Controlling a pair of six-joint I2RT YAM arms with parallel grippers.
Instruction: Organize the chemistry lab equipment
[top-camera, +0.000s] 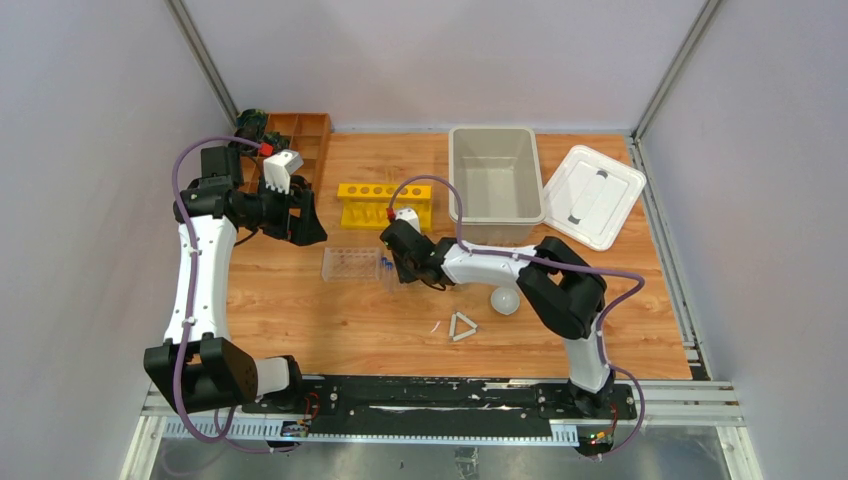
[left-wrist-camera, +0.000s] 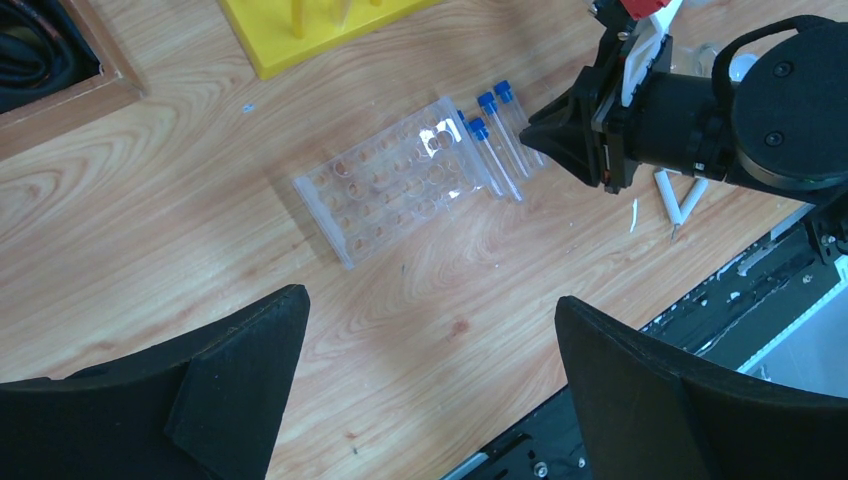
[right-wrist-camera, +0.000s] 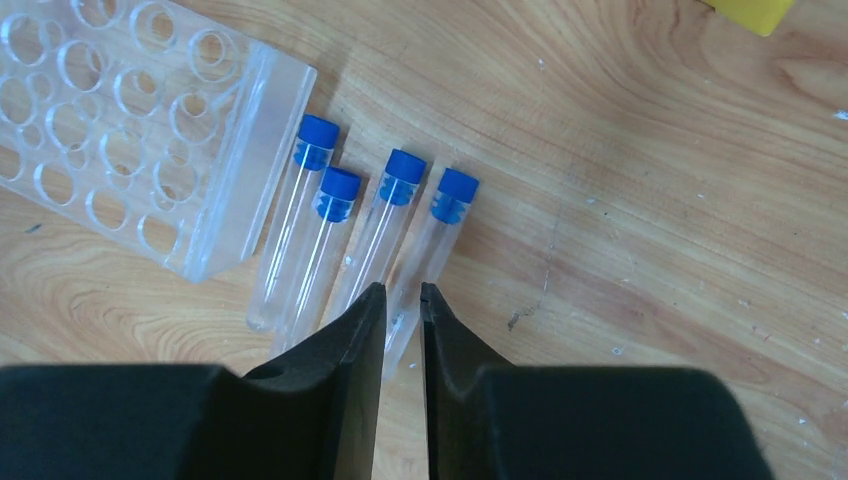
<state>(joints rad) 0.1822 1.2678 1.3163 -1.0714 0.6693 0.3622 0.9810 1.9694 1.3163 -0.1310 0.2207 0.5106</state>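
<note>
Right of the rack (right-wrist-camera: 130, 120), our right gripper (right-wrist-camera: 402, 300) is slightly open over the rightmost tube (right-wrist-camera: 435, 230), open tabletop (top-camera: 380, 330) nearer; our left gripper (left-wrist-camera: 428, 305) gapes wide.

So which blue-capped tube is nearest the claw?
The blue-capped clear tube farthest from the clear plastic rack: its bottom end lies between the fingers of the right claw.

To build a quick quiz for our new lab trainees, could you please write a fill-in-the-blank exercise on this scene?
___ blue-capped tubes lie flat beside the clear rack.
The right gripper is over the tube ___ from that rack.
The left gripper hangs ___, holding nothing.
The other rack is coloured ___.
Missing words: four; farthest; open; yellow.
</note>
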